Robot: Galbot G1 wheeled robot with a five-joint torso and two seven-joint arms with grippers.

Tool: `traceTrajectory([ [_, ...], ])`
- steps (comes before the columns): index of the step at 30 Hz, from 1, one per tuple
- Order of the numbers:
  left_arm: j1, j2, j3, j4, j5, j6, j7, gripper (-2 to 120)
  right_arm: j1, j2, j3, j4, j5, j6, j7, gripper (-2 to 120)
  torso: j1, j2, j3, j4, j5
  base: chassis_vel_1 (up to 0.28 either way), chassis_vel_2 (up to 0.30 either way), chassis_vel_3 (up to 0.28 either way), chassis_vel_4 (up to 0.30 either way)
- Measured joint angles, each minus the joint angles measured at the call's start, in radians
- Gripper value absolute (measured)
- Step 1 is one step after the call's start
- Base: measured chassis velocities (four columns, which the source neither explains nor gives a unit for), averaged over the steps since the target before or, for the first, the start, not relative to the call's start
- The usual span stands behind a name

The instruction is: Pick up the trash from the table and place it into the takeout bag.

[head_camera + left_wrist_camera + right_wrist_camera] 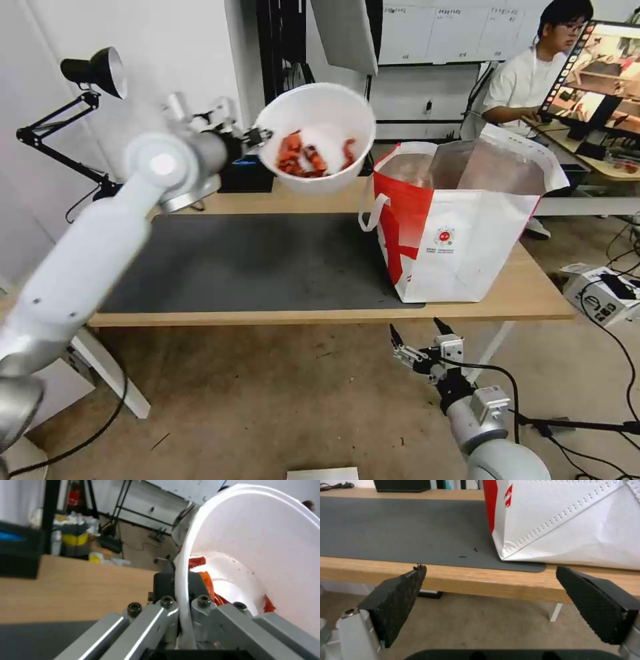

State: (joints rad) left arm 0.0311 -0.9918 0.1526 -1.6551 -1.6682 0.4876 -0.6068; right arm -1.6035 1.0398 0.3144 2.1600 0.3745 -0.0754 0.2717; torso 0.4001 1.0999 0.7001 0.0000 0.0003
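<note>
- The left pincer (257, 137) pinched the rim of the bowl (317, 137) at its 9 o'clock edge, one finger inside the wall and one outside, as the left wrist view showed with the rim (181, 585) clamped between the pads.
- The bowl hung in the air above the far part of the surface (520, 293), tilted so its mouth faced the head camera, with red shells (303, 159) heaped in its lower side.
- The bag (460, 220) stood upright at the mat's (253, 263) 3 o'clock end, mouth open, foil lining showing; the bowl was at the bag's 10 o'clock, near but not yet over the opening.
- The right pincer (420, 337) waited below the surface's near edge, at the bag's 6 o'clock, fingers (398, 600) spread wide and holding nothing.
- Judged step: carrying the bowl across to the bag's mouth.
- To do it well, the bowl probably ought to be levelled, or at least tilted no further, until it is fully over the opening, since the shells could slide out onto the mat.
- The grip on a thin rim looked liable to swing; a slow, steady move seemed wise.
- The bowl should clear the bag's near wall and loop handle (370, 213) so the bag is not knocked over.
</note>
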Motion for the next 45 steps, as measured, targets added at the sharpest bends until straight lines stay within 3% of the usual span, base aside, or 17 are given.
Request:
traceTrajectory([
  [14,-0.155,-0.228,0.126,0.131,0.030,-0.054,-0.047,0,0.000,0.000,0.000,0.000,0.000,0.000,0.000,100,0.000,0.000,0.000,-0.0001,0.0000,0.000,0.000,0.000,0.000],
  [22,-0.183,-0.355,0.195,0.242,0.148,-0.143,-0.086,0,0.000,0.000,0.000,0.000,0.000,0.000,0.000,100,0.000,0.000,0.000,-0.0001,0.0001,0.000,0.000,0.000,0.000],
  [25,-0.181,-0.401,0.235,0.294,0.241,-0.201,-0.119,0,0.000,0.000,0.000,0.000,0.000,0.000,0.000,100,0.000,0.000,0.000,-0.0002,-0.0001,0.000,0.000,0.000,0.000],
  [36,-0.125,-0.400,0.301,0.268,0.336,-0.247,-0.157,0,0.000,0.000,0.000,0.000,0.000,0.000,0.000,100,0.000,0.000,0.000,0.0001,-0.0003,0.000,0.000,0.000,0.000],
  [45,-0.118,-0.360,0.369,0.244,0.456,-0.250,-0.090,0,0.000,0.000,0.000,0.000,0.000,0.000,0.000,100,0.000,0.000,0.000,0.0001,-0.0004,0.000,0.000,0.000,0.000],
])
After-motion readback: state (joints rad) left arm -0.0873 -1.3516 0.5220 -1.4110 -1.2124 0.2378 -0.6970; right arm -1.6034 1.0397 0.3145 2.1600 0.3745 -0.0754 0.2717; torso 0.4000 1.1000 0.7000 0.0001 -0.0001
